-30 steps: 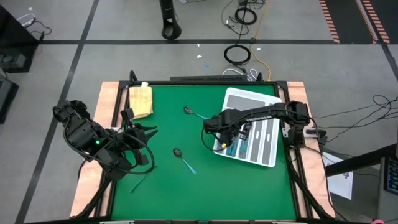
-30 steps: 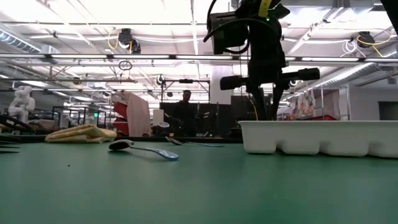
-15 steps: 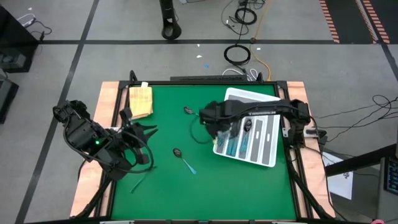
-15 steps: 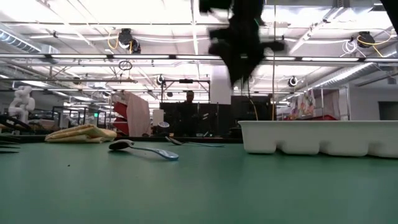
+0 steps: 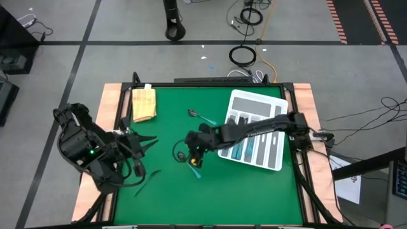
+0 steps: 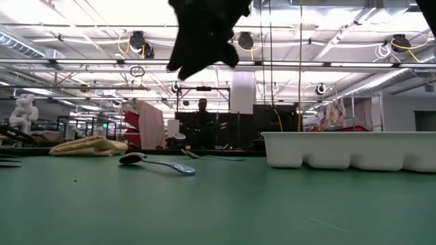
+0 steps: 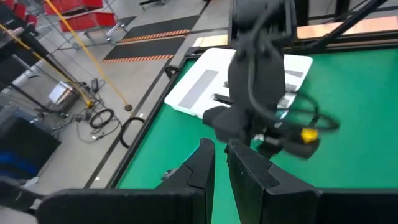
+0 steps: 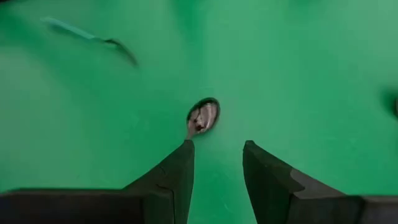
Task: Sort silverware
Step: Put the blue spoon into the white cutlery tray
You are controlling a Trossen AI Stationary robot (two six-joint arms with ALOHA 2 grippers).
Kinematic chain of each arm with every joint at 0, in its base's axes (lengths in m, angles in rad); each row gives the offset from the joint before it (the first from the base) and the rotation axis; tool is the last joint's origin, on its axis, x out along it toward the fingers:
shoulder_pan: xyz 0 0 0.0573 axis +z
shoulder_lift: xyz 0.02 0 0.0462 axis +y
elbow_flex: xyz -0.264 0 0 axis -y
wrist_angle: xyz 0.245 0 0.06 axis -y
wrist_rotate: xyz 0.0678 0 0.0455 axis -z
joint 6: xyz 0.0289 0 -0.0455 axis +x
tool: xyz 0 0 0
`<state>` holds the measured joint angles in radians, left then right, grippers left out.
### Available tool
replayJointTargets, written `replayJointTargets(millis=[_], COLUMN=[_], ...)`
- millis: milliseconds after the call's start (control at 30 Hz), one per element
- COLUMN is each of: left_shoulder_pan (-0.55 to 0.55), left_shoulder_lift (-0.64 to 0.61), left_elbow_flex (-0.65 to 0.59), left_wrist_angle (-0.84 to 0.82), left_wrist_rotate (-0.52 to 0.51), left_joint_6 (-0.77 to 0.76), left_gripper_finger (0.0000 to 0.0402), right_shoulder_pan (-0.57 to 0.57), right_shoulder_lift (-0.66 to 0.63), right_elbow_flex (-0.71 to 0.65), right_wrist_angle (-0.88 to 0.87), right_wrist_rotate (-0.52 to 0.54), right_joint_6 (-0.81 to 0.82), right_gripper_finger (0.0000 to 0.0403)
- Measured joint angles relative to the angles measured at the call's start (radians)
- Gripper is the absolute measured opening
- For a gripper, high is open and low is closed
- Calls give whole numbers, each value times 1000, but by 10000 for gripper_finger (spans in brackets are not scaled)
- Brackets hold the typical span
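A spoon (image 5: pixel 182 155) with a dark head and light-blue handle lies flat on the green mat; its head (image 8: pixel 203 116) shows just beyond my right gripper (image 8: pixel 217 146). That gripper (image 5: pixel 191 151) hovers open above the spoon, touching nothing. A second spoon (image 5: pixel 200 116) lies farther back. Another light-blue utensil (image 5: pixel 146 175) rests near the left arm. Several pieces lie in the white tray (image 5: pixel 275 159). My left gripper (image 7: pixel 221 152) waits slightly open over the mat's left side (image 5: pixel 147 141).
A tan folded cloth (image 5: pixel 144 102) sits at the far left corner. The tray (image 6: pixel 347 150) stands on the right side of the mat. Bare green mat lies between the spoons and the near edge. A person stands far off in the room behind the table.
My right gripper has swung from above the tray toward the table's left and near edge, rising as it moved over the spoon in the middle of the mat. Its arm now stretches across the tray's near-left corner. The spoons have stayed where they were.
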<state>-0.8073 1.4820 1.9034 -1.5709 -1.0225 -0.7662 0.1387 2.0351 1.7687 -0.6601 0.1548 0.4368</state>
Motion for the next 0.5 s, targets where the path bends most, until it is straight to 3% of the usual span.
replayJointTargets(millis=[233, 500], left_shoulder_pan=[-46, -79], left_shoulder_lift=[0, 0], left_elbow_flex=[0, 0], left_wrist_angle=[0, 0], left_wrist_rotate=[0, 4], left_joint_6=[-14, -13], left_gripper_finger=[52, 52], right_shoulder_pan=[56, 66], right_shoulder_lift=[144, 246], right_elbow_flex=[0, 0], right_wrist_angle=[148, 192], right_wrist_rotate=[57, 82], right_joint_6=[165, 258], right_gripper_finger=[125, 125])
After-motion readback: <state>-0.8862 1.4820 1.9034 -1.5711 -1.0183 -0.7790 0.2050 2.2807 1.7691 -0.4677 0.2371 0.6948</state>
